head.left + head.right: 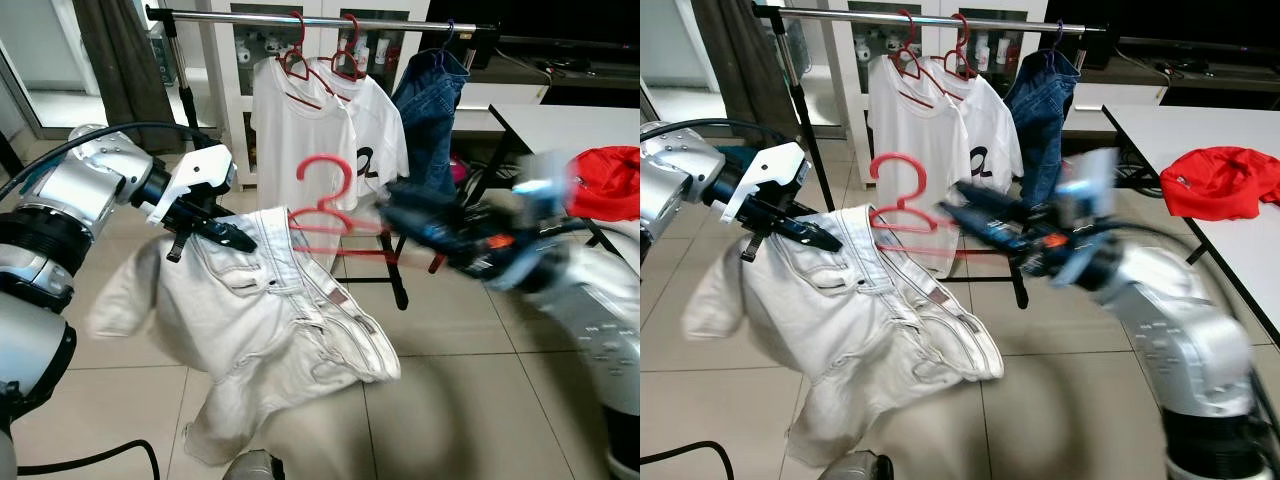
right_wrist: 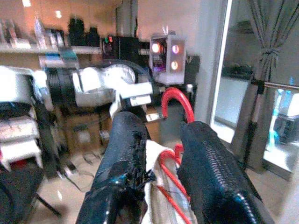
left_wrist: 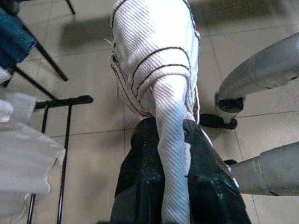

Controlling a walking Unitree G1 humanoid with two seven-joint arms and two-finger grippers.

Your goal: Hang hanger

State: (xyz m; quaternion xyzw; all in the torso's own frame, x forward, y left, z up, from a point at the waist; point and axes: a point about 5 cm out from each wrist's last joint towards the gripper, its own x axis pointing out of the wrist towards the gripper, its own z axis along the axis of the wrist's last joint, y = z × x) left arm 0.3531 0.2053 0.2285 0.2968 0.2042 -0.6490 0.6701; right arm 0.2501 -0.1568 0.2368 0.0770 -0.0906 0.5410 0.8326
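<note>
the left gripper (image 1: 232, 237) is pinching the waistband of one pair of white pants (image 1: 270, 330), its fingers closed on the cloth. just right of it, the blurred right gripper (image 1: 975, 222) is open beside one red hanger (image 1: 325, 195) threaded into the pants. beyond both, a rack (image 1: 320, 20) is carrying two white shirts (image 1: 300, 140), one with an unreadable dark print.

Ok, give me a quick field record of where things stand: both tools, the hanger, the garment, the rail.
left tool: shut on the white trousers' waistband, holding it up
right tool: open beside the red hanger, blurred in the eye views
red hanger: below the rail, hook upright, not yet hung
white trousers: draped down from the left tool
rail: carries two white T-shirts and jeans
</note>
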